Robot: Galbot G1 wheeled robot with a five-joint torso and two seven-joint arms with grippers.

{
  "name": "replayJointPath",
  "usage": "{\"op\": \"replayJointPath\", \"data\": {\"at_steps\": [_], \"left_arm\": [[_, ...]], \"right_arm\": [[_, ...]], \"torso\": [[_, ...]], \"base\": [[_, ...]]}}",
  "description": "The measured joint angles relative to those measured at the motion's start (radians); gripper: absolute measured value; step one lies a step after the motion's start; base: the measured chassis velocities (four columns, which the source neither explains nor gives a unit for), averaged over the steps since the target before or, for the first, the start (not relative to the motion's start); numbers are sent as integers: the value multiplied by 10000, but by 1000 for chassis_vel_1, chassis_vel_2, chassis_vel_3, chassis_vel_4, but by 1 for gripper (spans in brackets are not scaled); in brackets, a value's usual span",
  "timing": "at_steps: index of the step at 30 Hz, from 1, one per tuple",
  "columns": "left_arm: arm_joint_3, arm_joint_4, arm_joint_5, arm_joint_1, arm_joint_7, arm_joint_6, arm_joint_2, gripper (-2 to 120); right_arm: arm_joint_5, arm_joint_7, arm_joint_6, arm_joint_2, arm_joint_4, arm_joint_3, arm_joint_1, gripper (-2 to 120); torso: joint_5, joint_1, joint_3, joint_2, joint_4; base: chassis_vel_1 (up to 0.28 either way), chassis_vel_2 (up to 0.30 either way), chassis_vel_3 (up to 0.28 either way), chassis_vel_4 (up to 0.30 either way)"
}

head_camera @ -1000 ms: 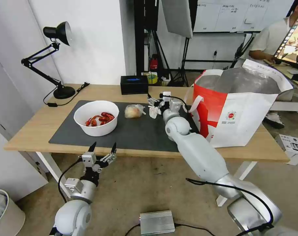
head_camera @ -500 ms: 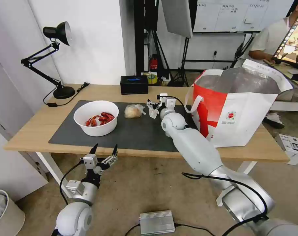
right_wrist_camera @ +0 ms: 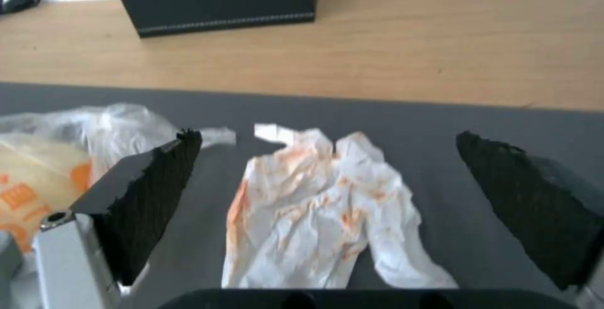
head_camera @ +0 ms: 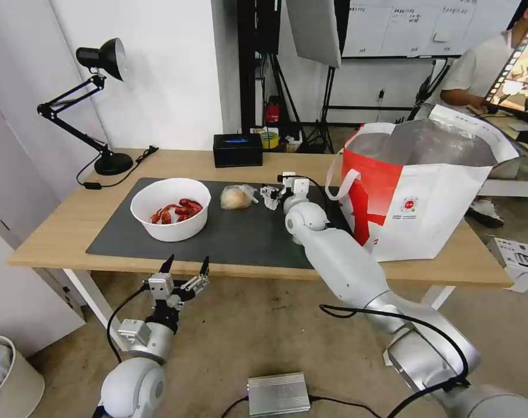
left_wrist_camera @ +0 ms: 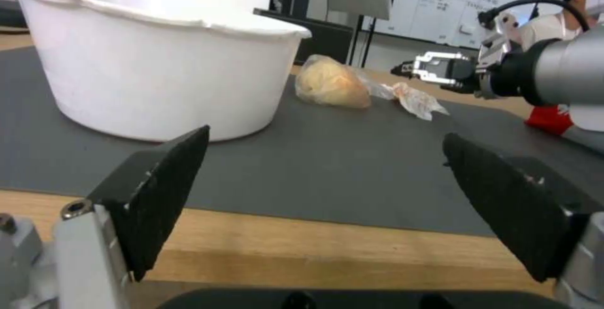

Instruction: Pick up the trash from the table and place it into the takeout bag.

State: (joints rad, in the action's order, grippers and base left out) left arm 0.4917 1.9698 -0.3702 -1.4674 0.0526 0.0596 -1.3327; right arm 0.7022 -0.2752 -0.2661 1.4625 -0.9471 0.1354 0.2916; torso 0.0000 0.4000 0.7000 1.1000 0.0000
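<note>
On the table [head_camera: 60,229], three pieces of trash lie on the dark mat [head_camera: 246,238]: a white bowl [head_camera: 171,209] of red crayfish, a small clear bag [head_camera: 236,197] with a tan lump, and a crumpled, orange-stained tissue [right_wrist_camera: 321,210]. My right gripper [head_camera: 270,195] hangs open low over the tissue, one finger on either side [right_wrist_camera: 327,158]. The clear bag [right_wrist_camera: 56,158] lies just beside one finger. My left gripper [head_camera: 185,271] is open in front of the table's front edge, facing the bowl [left_wrist_camera: 157,63]. The white-and-red takeout bag [head_camera: 426,191] stands open on the table's right end.
A black tissue box [head_camera: 237,149] sits at the back edge behind the trash. A black desk lamp [head_camera: 101,104] stands at the back left. My right forearm reaches over the mat just left of the takeout bag. A grey box [head_camera: 278,393] lies on the floor.
My right gripper has come down and slightly left, so it now straddles the tissue. The left arm has hardly moved. The trash has not moved.
</note>
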Motion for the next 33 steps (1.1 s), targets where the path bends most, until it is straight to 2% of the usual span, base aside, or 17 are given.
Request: {"op": "replayJointPath", "data": {"at_steps": [15, 19, 22, 23, 26, 27, 30, 31, 33], "left_arm": [[-16, -75, 34, -17, 13, 34, -44, 100], [-17, -76, 41, -25, 14, 35, -51, 100], [-9, -76, 46, -40, 14, 38, -67, 100], [-9, -76, 46, -40, 14, 38, -67, 100], [-7, -76, 54, -60, 14, 43, -95, 100], [-7, -76, 54, -60, 14, 43, -95, 100], [-6, -81, 65, -75, 17, 51, -116, 100], [-6, -81, 65, -75, 17, 51, -116, 100], [-5, -104, 79, -80, 20, 63, -124, 100]], "right_arm": [[-249, 222, 190, 271, 693, -119, 9, 99], [-243, 238, 190, 303, 749, -158, 25, 88], [-227, 242, 191, 337, 793, -168, 29, 73], [-227, 242, 191, 337, 793, -168, 29, 73], [-228, 244, 194, 372, 852, -183, 33, 58], [-228, 244, 194, 372, 852, -183, 33, 58], [-230, 245, 198, 385, 898, -202, 39, 43], [-230, 245, 198, 385, 898, -202, 39, 43], [-230, 256, 203, 381, 909, -213, 51, 34]], "torso": [[0, 0, 0, 0, 0], [0, 0, 0, -1, 0], [0, 0, 0, 0, 0], [0, 0, 0, 0, 0], [0, -1, 0, 0, -1], [0, -1, 0, 0, -1], [0, 0, -1, 0, -1], [0, 0, -1, 0, -1], [0, -1, -1, 1, -1]], "base": [[0, 0, 0, 0], [0, 0, 0, 0], [0, 0, 0, 0], [0, 0, 0, 0], [0, 0, 0, 0], [0, 0, 0, 0], [0, 0, 0, 0], [0, 0, 0, 0], [0, 0, 0, 0]]}}
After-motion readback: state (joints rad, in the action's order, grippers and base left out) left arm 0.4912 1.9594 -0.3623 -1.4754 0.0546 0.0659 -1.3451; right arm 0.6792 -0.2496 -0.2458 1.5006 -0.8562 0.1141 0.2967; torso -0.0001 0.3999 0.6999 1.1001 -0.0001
